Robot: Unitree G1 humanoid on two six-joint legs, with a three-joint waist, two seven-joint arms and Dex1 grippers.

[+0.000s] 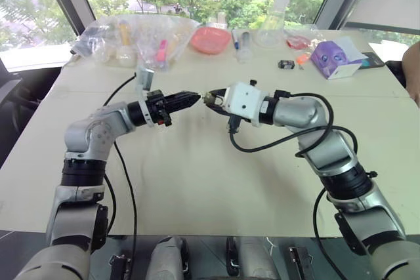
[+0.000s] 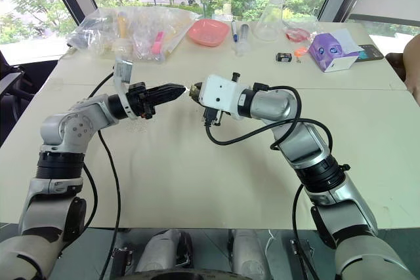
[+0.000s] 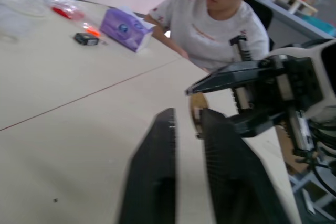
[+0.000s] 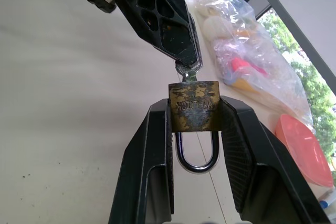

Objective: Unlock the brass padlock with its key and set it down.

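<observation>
- both arms are reaching in over the desk's (image 1: 197,181) near edge, and their grippers are meeting tip to tip above its middle, clear of the surface.
- right gripper (image 4: 195,121) is clamping the brass padlock (image 4: 193,106) by its two flat sides, fingers closed onto the body.
- padlock's long axis is running along the right gripper's fingers: the silvery shackle (image 4: 197,156) is pointing back toward the right wrist, and the keyhole end is facing out toward the left gripper (image 4: 181,56).
- left gripper's fingers are closing around the small silvery head of the key (image 4: 185,71), which is sitting at the padlock's outer end.
- right wrist view is giving the detail: a dull gold body, blotched and tarnished, with stamped lettering reading upside down, and a smooth, bright u-shaped shackle seated in the body.
- head views are showing the padlock just as a small dark-gold speck between the two fingertips.
- left wrist view is catching only a thin brass edge of it beyond its own fingers, with a seated person (image 3: 210,19) at the desk's right edge.
- along the far edge, clear plastic bags (image 1: 131,37), a pink bowl (image 1: 210,39) and a purple box (image 1: 335,58) are lying.
</observation>
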